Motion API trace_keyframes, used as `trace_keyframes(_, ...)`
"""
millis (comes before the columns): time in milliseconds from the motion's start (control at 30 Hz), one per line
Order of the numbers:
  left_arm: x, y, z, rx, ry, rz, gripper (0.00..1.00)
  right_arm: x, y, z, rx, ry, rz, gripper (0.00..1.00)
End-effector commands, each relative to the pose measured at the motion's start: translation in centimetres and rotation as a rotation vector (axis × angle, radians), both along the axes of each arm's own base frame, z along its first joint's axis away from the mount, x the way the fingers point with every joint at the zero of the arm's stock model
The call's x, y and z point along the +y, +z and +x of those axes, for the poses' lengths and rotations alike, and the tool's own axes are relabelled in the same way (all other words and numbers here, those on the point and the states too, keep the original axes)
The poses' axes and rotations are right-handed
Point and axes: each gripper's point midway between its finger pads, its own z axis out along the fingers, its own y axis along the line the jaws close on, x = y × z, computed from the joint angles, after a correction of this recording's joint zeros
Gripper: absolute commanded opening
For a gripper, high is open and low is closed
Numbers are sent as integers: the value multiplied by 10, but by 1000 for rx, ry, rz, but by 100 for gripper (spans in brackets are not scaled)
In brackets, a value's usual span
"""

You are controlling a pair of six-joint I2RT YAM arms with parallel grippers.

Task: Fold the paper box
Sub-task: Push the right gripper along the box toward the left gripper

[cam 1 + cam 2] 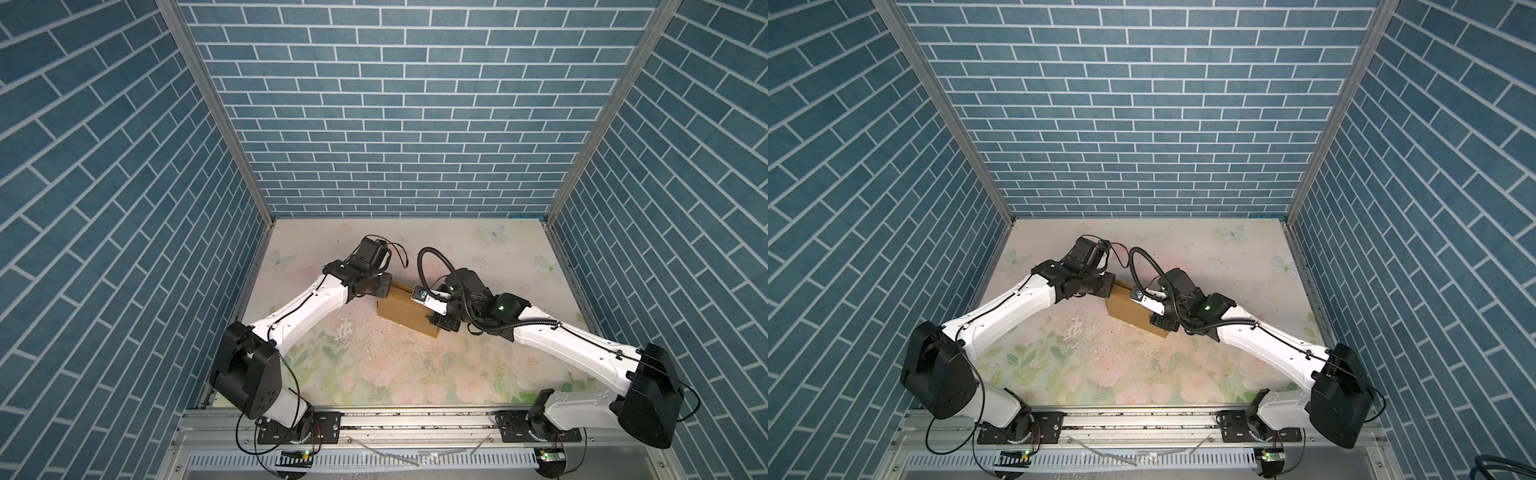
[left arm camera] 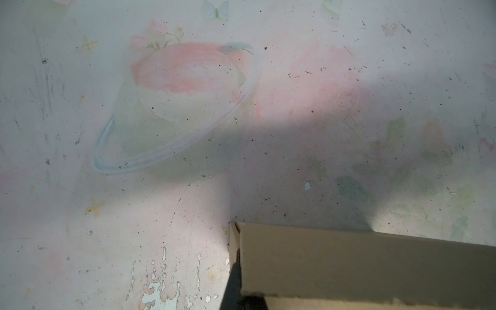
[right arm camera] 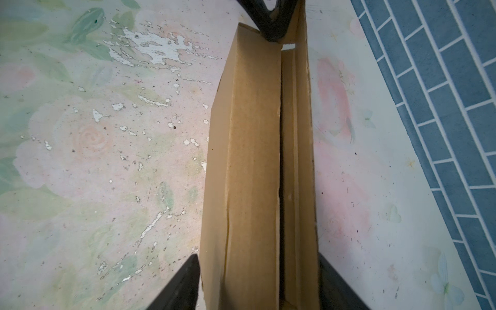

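Observation:
The paper box (image 1: 405, 311) (image 1: 1129, 311) is plain brown cardboard, folded into a narrow shape not yet closed at the top and standing on edge on the table between the two arms. In the right wrist view the paper box (image 3: 255, 161) runs away from the camera with a dark seam along its top. My right gripper (image 3: 259, 257) (image 1: 434, 322) straddles its near end, one finger (image 3: 185, 284) against each side face. My left gripper (image 1: 384, 286) (image 3: 271, 24) is shut, its tip pressed at the far end. The left wrist view shows that end of the paper box (image 2: 362, 263) beside a dark finger (image 2: 233, 284).
The table carries a pale floral mat (image 1: 374, 374) with worn white patches (image 1: 349, 332) in front of the box. Blue brick-pattern walls (image 1: 395, 124) enclose three sides. An aluminium rail (image 1: 415, 419) with both arm bases runs along the front edge.

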Motion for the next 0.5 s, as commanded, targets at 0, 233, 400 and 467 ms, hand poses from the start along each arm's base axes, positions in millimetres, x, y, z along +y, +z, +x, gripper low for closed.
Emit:
trace_keyframes(0,3,-20,-19,91,-22,30,0,10,11,4,-55,36,-4,64)
trace_keyframes(233,4,-19,-20,88,-21,31,0,14,7,3,-63,37,-14,59)
trace_keyframes(400,4,-19,-20,88,-23,32,0,14,4,4,-61,35,-20,56)
trace_keyframes(467,4,-18,-22,87,-25,32,0,15,4,3,-61,35,-18,55)
